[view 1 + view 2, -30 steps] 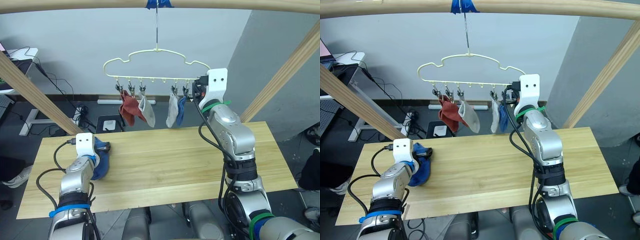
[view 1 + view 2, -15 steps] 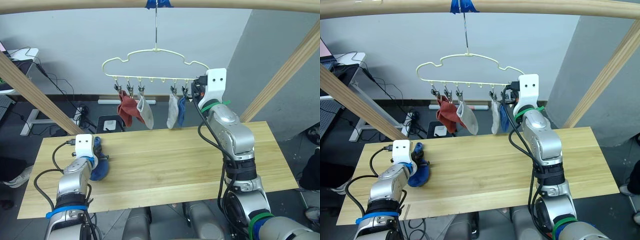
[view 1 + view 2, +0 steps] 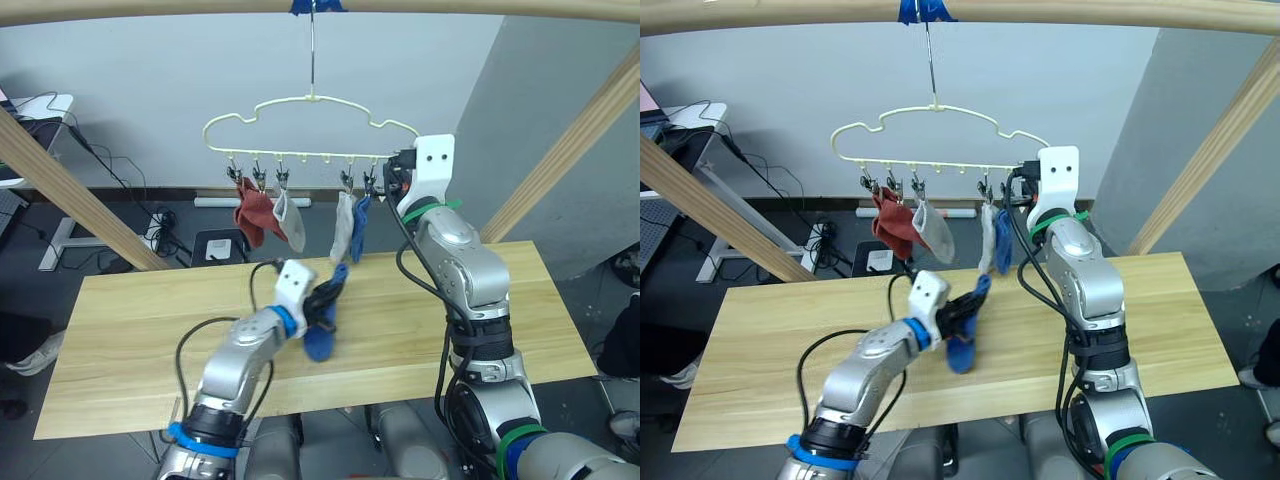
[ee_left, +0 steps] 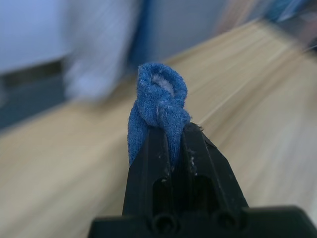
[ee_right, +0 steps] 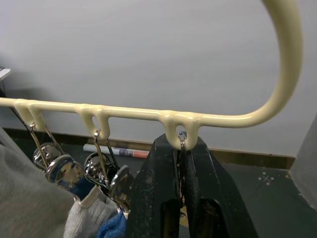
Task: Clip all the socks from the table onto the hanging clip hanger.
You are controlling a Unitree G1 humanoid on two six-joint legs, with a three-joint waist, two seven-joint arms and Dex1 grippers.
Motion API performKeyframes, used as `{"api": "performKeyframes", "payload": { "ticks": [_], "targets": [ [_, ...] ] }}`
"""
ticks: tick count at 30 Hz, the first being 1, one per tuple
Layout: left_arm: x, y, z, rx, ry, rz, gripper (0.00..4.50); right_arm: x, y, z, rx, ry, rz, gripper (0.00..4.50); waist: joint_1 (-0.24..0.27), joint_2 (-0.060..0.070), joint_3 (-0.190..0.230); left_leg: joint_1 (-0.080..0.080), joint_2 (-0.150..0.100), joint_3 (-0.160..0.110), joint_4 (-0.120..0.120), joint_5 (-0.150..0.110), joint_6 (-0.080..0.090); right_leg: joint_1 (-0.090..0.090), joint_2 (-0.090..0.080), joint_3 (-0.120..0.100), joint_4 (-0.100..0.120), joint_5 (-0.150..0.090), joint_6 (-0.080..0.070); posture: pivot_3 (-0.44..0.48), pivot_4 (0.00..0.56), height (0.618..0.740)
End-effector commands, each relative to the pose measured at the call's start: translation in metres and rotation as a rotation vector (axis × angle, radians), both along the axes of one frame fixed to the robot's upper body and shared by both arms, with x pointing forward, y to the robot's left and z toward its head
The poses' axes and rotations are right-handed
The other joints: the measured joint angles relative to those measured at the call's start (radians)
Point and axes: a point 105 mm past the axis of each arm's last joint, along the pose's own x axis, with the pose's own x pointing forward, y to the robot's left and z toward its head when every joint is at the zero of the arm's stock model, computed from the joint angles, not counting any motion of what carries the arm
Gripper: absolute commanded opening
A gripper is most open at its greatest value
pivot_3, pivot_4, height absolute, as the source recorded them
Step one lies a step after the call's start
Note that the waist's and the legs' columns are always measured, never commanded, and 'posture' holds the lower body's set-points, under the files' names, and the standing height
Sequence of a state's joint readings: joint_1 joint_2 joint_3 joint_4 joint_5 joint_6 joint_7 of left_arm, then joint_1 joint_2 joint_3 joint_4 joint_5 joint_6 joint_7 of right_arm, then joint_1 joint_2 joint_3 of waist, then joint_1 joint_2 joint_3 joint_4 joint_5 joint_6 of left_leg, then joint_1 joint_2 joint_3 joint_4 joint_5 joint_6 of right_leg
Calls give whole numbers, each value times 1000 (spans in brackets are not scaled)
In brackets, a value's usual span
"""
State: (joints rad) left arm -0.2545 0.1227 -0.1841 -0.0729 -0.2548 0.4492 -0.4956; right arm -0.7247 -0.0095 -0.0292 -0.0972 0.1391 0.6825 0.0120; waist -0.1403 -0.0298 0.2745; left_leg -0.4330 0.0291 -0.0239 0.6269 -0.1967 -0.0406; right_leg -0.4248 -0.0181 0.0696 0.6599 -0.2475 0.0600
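No readable writing or labels on anything in frame; blue tape (image 3: 318,7) on the beam (image 3: 150,8) at top centre is blank.

Left of frame: bare bench (image 3: 120,340), no socks lying on it. Leaning wooden post (image 3: 80,190) behind it, upper left.

Centre-left: left gripper (image 3: 326,297) is up over the middle of the bench, pinched shut on a blue sock (image 3: 322,330). Sock hangs below the gripper, clear of the bench surface as far as I can tell. In the left wrist view the cuff (image 4: 161,94) bunches just past the closed fingers (image 4: 198,158).

Upper centre: hanger (image 3: 310,125) hangs by its hook from the beam. Along its bottom bar, left to right: rust-red socks (image 3: 254,215), grey sock (image 3: 291,222), a gap of empty loops, second grey sock (image 3: 343,225), blue sock on hanger (image 3: 360,222).

Right: right gripper (image 3: 391,175) is at the right end of the hanger bar. In the right wrist view it is closed on the end clip (image 5: 182,141), just under the bar loop.

Change vs 0.5 s ago: left arm was at the bench's left edge with the blue sock on the surface; now swung to centre with the sock lifted. Right gripper has not moved. Hanger and clipped socks same, only slight sway.
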Motion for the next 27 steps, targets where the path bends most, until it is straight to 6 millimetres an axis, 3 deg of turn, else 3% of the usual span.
{"api": "performKeyframes", "payload": {
  "ticks": [1, 9, 27],
  "targets": [
    [10, -31, 20, -56, -73, 25, 10, -5, -5, 18, 21, -67, -16, 0, 1, -1, 0, 0, 0, 0, 0, 0, 0, 0, 0, 0, 0, 0, 0, -196, 290, 740],
    [33, -66, 49, -139, -163, 94, 10, -5, -4, 19, 18, -69, -14, 0, -1, -2, 1, 0, -1, 1, 0, 0, 0, 0, 0, 0, -2, 0, 1, -208, 285, 740],
    [44, -69, 73, -213, -239, 161, 10, -8, -1, 17, 12, -55, 0, 0, -2, -3, 2, -1, -1, 1, 0, 0, 0, 0, 0, 0, -2, 0, 1, -221, 287, 740]
  ]
}}
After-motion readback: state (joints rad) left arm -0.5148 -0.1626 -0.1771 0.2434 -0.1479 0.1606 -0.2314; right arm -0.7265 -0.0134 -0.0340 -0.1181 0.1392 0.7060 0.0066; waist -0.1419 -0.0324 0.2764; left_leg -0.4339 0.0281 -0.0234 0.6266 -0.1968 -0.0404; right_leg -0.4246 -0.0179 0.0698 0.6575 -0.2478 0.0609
